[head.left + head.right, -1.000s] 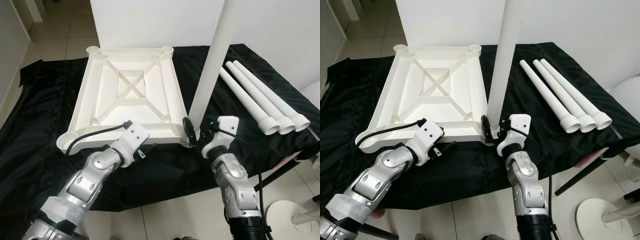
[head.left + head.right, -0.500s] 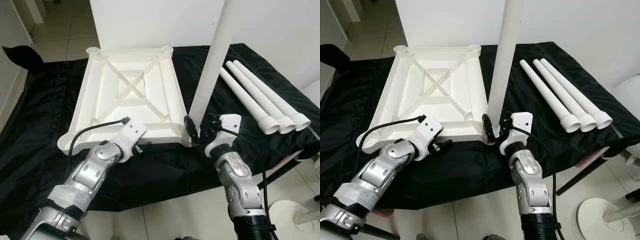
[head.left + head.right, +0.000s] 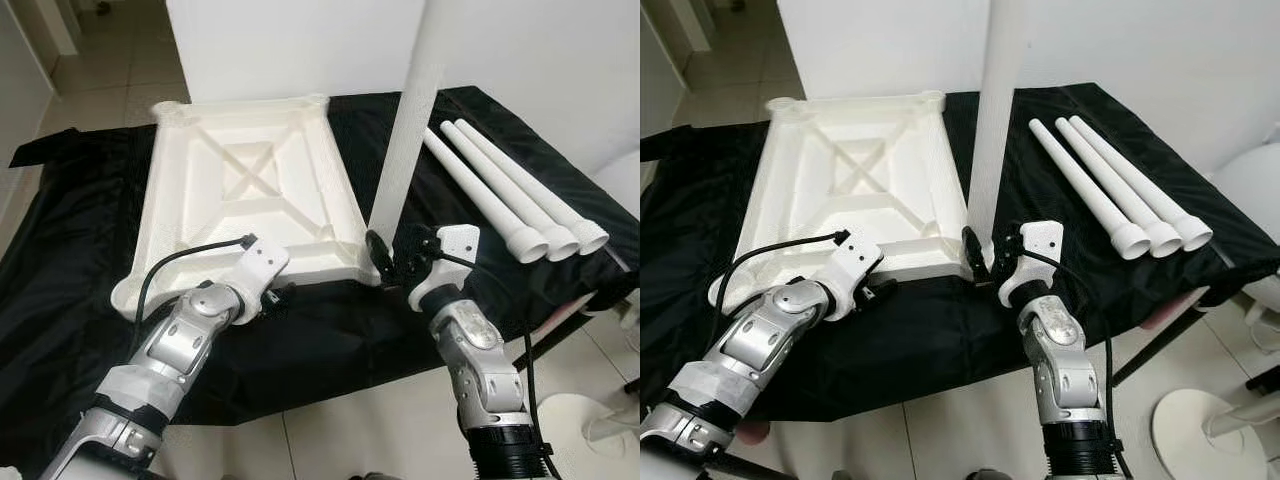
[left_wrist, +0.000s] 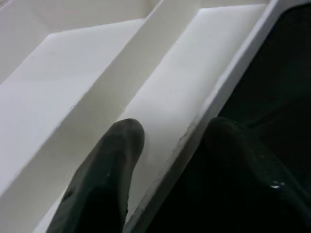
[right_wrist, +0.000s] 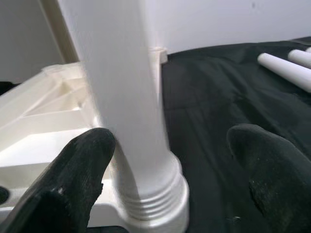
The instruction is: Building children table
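The white plastic table top point(image 3: 245, 195) lies upside down on a black cloth point(image 3: 70, 260), its ribbed underside facing up with an X of ribs at the middle, and corner sockets at its 10, 2, 4 and 8 o'clock points. Its long axis runs from 6 to 12 o'clock in the head views.

A white table leg point(image 3: 405, 130) stands upright in the near right corner socket, at the top's 4 o'clock corner, its long axis vertical and its upper end running out past the top of the head views. The right wrist view shows its ribbed collar point(image 5: 155, 196) seated at the socket.

The right gripper point(image 3: 393, 262) sits at the foot of that leg with its fingers spread wide; one finger point(image 5: 73, 174) touches the leg's side and the other stands well apart over the cloth.

The left gripper point(image 4: 170, 160) is at the top's near edge, about 6 o'clock, fingers moderately apart and straddling the rim: one finger point(image 4: 104, 170) inside on the white underside, the other outside over the cloth.

Three spare legs point(image 3: 510, 195) lie side by side on the cloth at 3 o'clock of the top, parallel, their flared ends pointing toward 5 o'clock. A white wall panel point(image 3: 290, 45) stands behind the top at 12 o'clock.
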`<state>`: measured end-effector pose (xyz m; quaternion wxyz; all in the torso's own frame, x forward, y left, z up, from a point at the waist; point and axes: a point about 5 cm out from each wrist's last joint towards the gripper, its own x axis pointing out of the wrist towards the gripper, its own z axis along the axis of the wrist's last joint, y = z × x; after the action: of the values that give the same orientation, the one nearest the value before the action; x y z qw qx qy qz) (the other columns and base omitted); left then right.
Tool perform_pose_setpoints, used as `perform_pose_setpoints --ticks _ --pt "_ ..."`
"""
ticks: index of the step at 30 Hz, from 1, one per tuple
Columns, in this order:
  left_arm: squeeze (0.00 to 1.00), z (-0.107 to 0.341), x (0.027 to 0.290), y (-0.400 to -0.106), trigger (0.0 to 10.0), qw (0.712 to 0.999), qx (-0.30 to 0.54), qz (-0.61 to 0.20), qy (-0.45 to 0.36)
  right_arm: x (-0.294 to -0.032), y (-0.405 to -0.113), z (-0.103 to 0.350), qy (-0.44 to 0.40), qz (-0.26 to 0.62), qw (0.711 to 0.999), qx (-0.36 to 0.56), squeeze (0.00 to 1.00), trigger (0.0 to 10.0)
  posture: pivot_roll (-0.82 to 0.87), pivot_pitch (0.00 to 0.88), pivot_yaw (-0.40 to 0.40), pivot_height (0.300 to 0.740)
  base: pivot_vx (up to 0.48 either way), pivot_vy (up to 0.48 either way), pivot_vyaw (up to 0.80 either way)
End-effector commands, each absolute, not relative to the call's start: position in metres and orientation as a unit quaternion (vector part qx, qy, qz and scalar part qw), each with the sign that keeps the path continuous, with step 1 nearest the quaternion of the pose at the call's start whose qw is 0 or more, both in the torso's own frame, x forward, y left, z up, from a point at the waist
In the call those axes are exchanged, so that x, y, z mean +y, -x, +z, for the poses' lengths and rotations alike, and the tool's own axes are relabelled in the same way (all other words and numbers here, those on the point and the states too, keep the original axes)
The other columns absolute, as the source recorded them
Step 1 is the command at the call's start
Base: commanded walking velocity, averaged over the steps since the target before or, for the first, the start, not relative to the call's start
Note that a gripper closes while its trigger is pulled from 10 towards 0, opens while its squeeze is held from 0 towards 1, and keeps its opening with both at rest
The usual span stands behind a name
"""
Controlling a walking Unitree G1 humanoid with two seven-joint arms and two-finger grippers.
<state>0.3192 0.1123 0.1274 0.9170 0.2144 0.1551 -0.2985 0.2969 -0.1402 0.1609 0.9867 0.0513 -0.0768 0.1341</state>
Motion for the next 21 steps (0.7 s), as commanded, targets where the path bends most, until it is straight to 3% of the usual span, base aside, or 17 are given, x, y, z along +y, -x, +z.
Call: perform_pose_setpoints --ticks 1,9,17,21 --pt "0.0 0.11 0.132 -0.316 0.0 0.919 0.206 -0.258 -0.215 -0.14 -0.299 0.16 -0.054 0.137 0.986 -0.077 0.0 10.0 -0.07 0.077 0.032 0.74 0.0 0.0 0.0" --pt "0.0 0.112 0.127 -0.305 0.0 0.912 0.204 -0.29 -0.205 -0.14 -0.301 0.16 -0.047 0.139 0.986 -0.075 0.0 10.0 -0.07 0.081 0.033 0.74 0.0 0.0 0.0" --pt "0.0 0.111 0.114 -0.274 0.0 0.869 0.205 -0.399 -0.207 -0.139 -0.302 0.158 -0.044 0.142 0.986 -0.074 0.0 10.0 -0.06 0.077 0.031 0.74 0.0 0.0 0.0" --pt "0.0 0.112 0.112 -0.268 0.0 0.866 0.2 -0.408 -0.207 -0.139 -0.303 0.159 -0.041 0.144 0.986 -0.075 0.0 10.0 -0.06 0.074 0.03 0.74 0.0 0.0 0.0"
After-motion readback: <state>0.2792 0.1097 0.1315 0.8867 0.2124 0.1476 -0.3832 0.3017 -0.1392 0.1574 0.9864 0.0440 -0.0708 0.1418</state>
